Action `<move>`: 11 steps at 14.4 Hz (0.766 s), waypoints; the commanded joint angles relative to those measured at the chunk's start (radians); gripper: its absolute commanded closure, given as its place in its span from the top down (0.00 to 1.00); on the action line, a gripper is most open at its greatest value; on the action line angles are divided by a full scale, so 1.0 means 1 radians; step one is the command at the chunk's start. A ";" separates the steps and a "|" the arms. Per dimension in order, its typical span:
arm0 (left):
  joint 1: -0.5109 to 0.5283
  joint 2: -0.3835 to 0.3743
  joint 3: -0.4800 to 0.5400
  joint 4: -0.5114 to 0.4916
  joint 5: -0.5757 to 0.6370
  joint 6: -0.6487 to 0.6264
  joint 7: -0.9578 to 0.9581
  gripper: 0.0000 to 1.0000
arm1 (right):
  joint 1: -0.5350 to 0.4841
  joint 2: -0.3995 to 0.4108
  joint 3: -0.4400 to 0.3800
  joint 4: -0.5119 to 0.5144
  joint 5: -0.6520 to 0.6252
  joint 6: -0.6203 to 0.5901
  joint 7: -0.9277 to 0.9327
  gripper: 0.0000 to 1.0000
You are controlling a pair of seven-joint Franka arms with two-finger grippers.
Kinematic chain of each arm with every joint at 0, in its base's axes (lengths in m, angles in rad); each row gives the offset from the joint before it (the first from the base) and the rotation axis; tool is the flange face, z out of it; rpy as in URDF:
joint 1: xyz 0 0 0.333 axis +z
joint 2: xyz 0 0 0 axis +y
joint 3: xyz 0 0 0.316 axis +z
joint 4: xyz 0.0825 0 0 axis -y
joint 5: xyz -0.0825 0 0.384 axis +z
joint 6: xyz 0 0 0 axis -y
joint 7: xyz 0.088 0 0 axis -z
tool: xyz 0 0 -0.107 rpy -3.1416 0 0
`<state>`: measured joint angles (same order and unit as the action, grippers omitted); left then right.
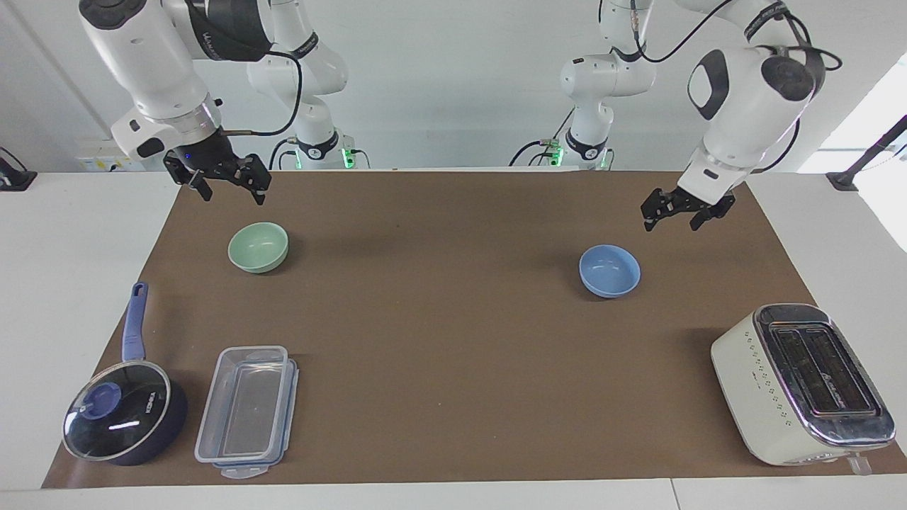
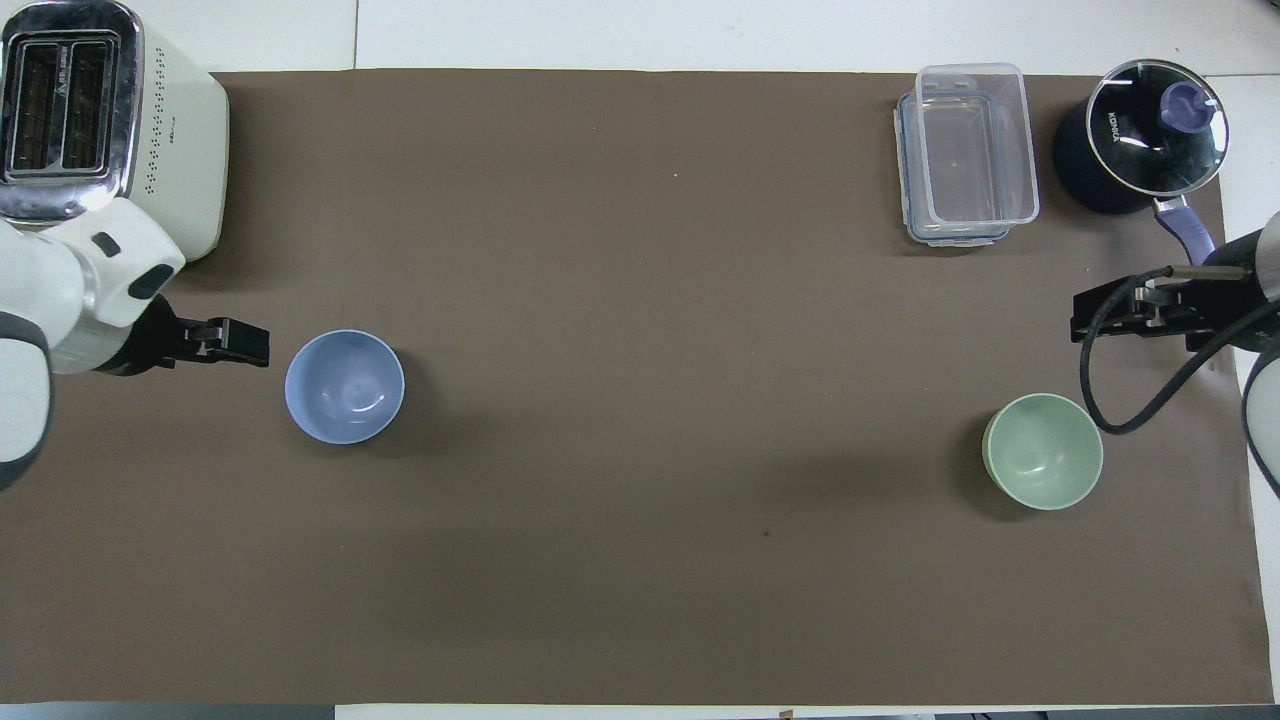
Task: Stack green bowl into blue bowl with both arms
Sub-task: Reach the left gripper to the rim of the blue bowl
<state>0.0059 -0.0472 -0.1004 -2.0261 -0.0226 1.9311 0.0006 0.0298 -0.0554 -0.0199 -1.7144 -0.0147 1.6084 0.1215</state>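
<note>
The green bowl (image 1: pixel 258 246) sits upright on the brown mat toward the right arm's end; it also shows in the overhead view (image 2: pixel 1043 451). The blue bowl (image 1: pixel 609 270) sits upright toward the left arm's end, also in the overhead view (image 2: pixel 344 386). Both bowls are empty and far apart. My left gripper (image 1: pixel 669 224) is open and hangs over the mat just beside the blue bowl, not touching it; it shows in the overhead view (image 2: pixel 240 343). My right gripper (image 1: pixel 232 195) is open, raised over the mat beside the green bowl, also in the overhead view (image 2: pixel 1090 325).
A cream toaster (image 1: pixel 801 382) stands at the left arm's end, farther from the robots than the blue bowl. A clear lidded container (image 1: pixel 248 411) and a dark blue glass-lidded saucepan (image 1: pixel 124 411) stand at the right arm's end, farther than the green bowl.
</note>
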 commanded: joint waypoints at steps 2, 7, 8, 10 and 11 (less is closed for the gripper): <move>-0.007 0.041 0.001 -0.138 0.021 0.176 0.064 0.97 | -0.047 -0.092 0.006 -0.219 0.007 0.184 -0.037 1.00; -0.015 0.066 0.001 -0.219 0.021 0.293 0.062 0.84 | -0.145 -0.164 0.005 -0.490 0.007 0.418 -0.166 1.00; -0.015 0.066 0.001 -0.230 0.021 0.305 0.064 0.80 | -0.168 -0.156 0.005 -0.516 0.007 0.439 -0.187 1.00; -0.021 0.079 0.001 -0.233 0.021 0.310 0.067 0.74 | -0.198 -0.146 0.005 -0.583 0.007 0.534 -0.239 1.00; -0.023 0.089 0.001 -0.233 0.023 0.313 0.067 0.73 | -0.220 -0.133 0.005 -0.612 0.007 0.579 -0.264 1.00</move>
<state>0.0011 0.0377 -0.1059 -2.2372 -0.0225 2.2090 0.0636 -0.1507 -0.1778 -0.0240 -2.2452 -0.0146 2.1005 -0.0864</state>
